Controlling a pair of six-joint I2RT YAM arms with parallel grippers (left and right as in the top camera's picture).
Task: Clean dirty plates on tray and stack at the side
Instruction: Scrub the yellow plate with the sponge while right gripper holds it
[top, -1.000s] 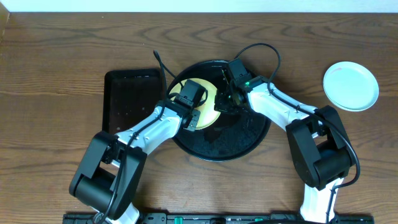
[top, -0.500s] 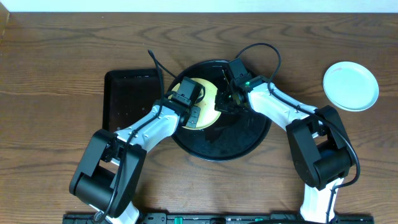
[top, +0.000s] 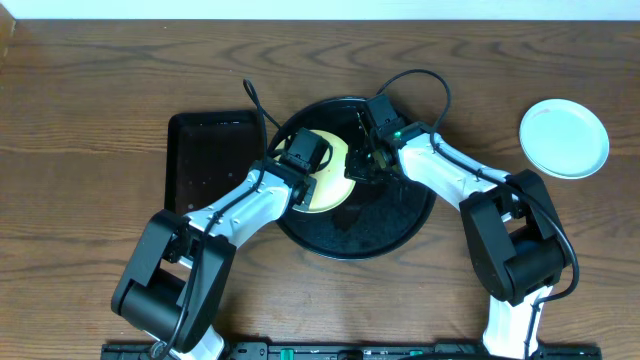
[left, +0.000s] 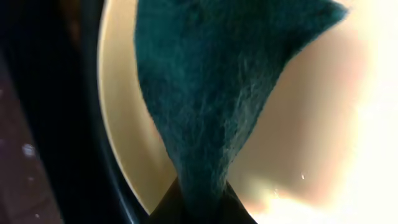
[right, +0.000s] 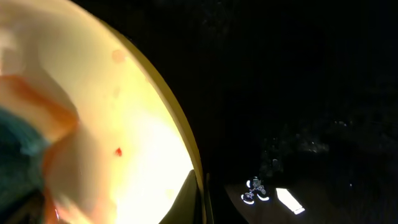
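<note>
Clamped tight on a dark teal cloth (left: 205, 93), my left gripper (top: 312, 180) presses it onto the pale yellow plate (top: 332, 193). My right gripper (top: 358, 165) is closed too, apparently pinching that plate's right rim to steady it. The round black tray (top: 390, 225) sits mid-table between a rectangular black tray (top: 205, 160) on its left and a clean pale plate (top: 565, 138) well apart at the far right. The yellow plate lies inside the round tray, toward its far left part. My worry is that glossy floor: if the rim pinch slips while I scrub, the plate could skate across the tray or tip up on its edge. If I push too hard near the rim, the plate could lever out of the right fingers. The cloth could also fold under and merely spread the mess. From the right wrist the plate (right: 143, 143) looks creamy and glaring, not yet clean. An orange smear (right: 56, 112) sits beside the cloth (right: 15, 140), and a small red speck (right: 118, 151) lies nearer the rim.
</note>
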